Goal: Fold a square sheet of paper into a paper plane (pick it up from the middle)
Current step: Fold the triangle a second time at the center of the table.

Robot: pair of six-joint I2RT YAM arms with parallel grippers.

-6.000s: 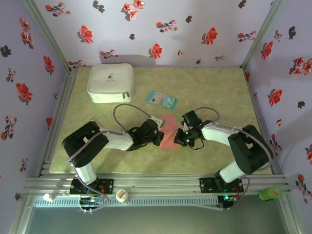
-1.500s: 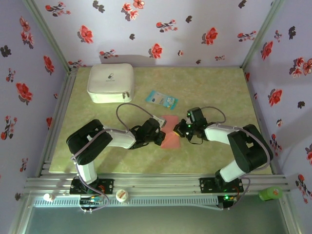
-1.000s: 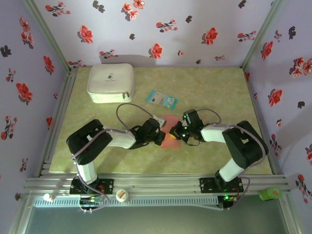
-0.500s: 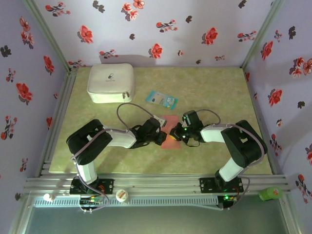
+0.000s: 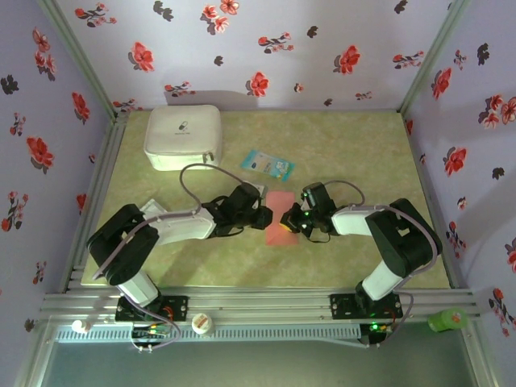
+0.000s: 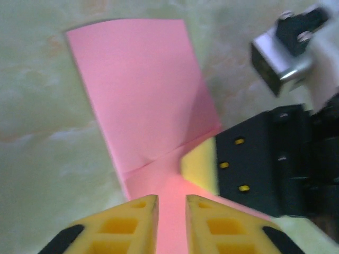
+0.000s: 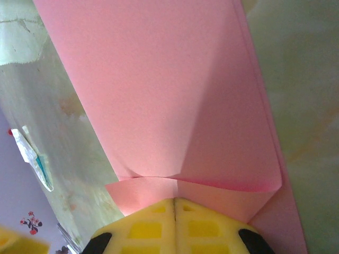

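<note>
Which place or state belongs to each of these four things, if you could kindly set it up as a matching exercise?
Things:
1. white case
2. light-blue packet
3. square sheet of paper
4. right end effector

Places or states:
a. shut on the paper's edge
b. in the far left corner
c. partly folded, in the middle
d. lying flat, just beyond the paper

Pairs: 1-b, 2-d, 3-c, 4-a.

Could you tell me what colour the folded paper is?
The paper is plain salmon pink; the right wrist view shows it best.
</note>
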